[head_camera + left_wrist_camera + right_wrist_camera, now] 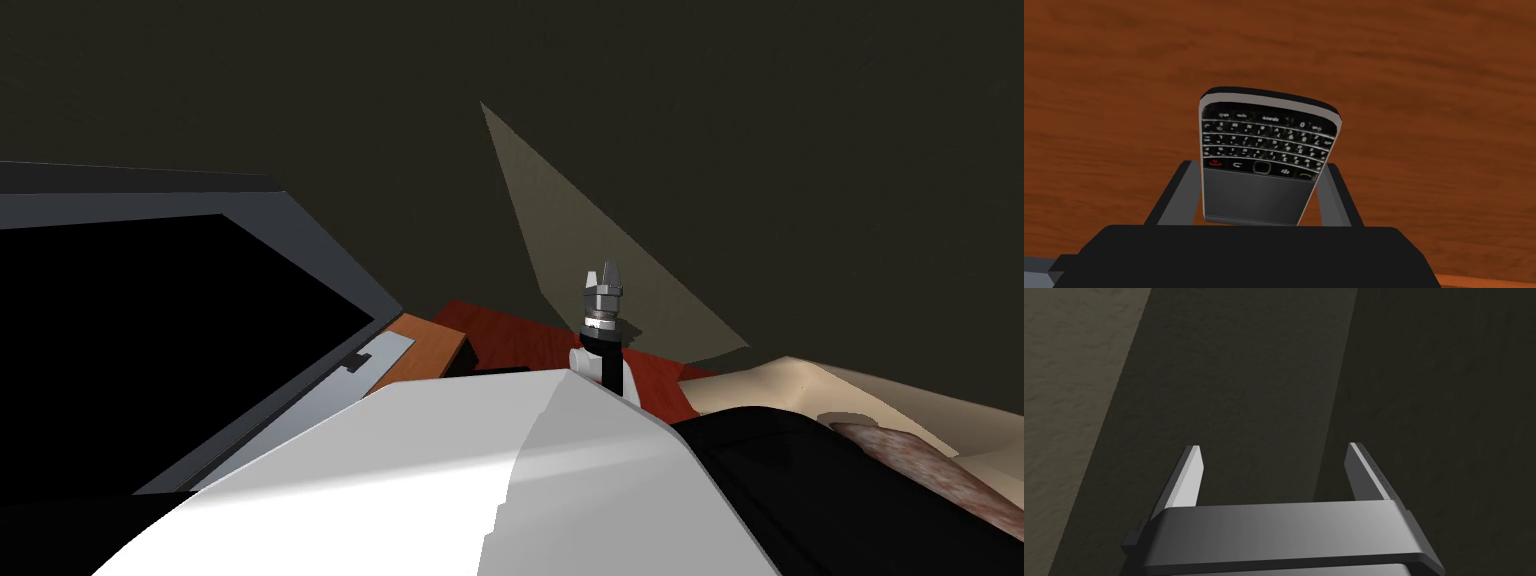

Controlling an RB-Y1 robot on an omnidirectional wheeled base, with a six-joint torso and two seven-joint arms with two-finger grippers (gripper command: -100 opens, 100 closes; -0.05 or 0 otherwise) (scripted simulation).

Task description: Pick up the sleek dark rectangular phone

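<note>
A dark phone (1264, 160) with a silver rim and a small keyboard stands tilted between the fingers (1174, 195) of my left gripper (1259, 166), which is shut on its sides. Behind the phone lies a red-brown wooden surface (1424, 100); I cannot tell whether the phone touches it. My right gripper (606, 272) is raised above the red-brown table (520, 340), pointing at a dark wall. Its fingers (1186, 478) stand open with nothing between them around the right gripper's midpoint (1274, 447).
A grey frame (320, 260) around a black area rises at the left. An orange-brown block (430, 350) sits by the table's left end. A beige surface (800, 385) lies at the right.
</note>
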